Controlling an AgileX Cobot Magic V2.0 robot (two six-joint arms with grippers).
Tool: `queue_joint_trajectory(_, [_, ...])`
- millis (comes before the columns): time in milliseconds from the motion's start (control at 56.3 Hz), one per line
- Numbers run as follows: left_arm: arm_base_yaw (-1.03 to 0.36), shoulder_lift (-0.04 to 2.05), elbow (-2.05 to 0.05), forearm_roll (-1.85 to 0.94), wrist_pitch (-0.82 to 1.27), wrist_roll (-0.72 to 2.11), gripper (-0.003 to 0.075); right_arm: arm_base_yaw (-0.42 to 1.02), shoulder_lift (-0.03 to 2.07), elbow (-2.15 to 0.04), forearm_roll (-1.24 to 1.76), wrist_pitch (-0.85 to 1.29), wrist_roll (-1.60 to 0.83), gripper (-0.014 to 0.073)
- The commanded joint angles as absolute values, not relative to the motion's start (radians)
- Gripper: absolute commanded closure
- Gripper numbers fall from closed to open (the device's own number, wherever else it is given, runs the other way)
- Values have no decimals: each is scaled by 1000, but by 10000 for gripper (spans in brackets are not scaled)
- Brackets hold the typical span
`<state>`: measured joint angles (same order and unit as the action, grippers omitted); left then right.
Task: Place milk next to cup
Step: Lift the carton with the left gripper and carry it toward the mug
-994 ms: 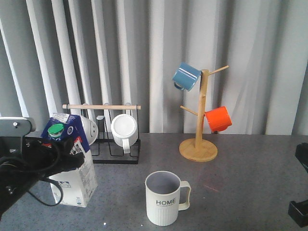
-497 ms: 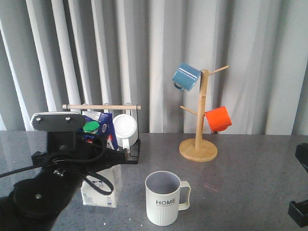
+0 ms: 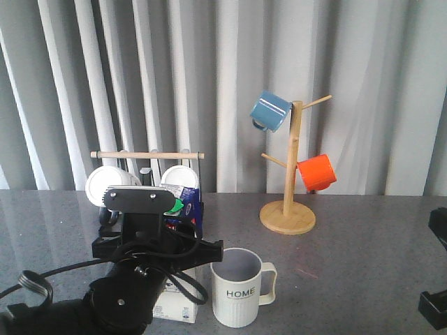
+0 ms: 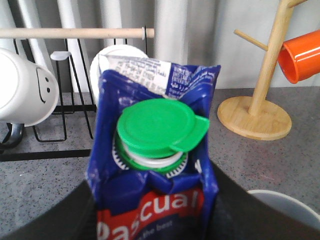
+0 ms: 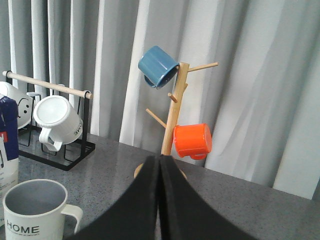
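The milk (image 4: 155, 165) is a blue and white carton with a green cap and a red "Pascual" label. My left gripper (image 4: 155, 222) is shut on it, with a dark finger on each side. In the front view the milk (image 3: 183, 202) stands upright just left of the cup (image 3: 241, 287), mostly hidden by my left arm. I cannot tell whether its base touches the table. The cup is a cream ribbed mug marked "HOME", handle to the right. It also shows in the right wrist view (image 5: 34, 210). My right gripper (image 5: 160, 172) is shut and empty, off to the right of the cup.
A black rack with a wooden bar (image 3: 147, 155) holds two white mugs behind the milk. A wooden mug tree (image 3: 288, 216) at the back right carries a blue mug (image 3: 270, 110) and an orange mug (image 3: 316, 172). Grey curtains hang behind the table.
My left arm has carried the milk from the table's far left to the right, until it stands just left of the cup. The right arm has not moved.
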<state>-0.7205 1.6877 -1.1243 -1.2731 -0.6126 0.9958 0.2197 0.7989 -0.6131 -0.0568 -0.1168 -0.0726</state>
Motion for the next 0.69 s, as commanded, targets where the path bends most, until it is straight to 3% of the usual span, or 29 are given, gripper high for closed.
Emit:
queue_joint_trajectory(0, [-731, 1658, -1160, -1246, -654, 999, 664, 216, 791, -639, -60, -186, -80, 602])
queue_joint_trajectory(675, [-751, 1693, -1160, -1271, -747, 875, 659, 216, 791, -639, -60, -187, -80, 602])
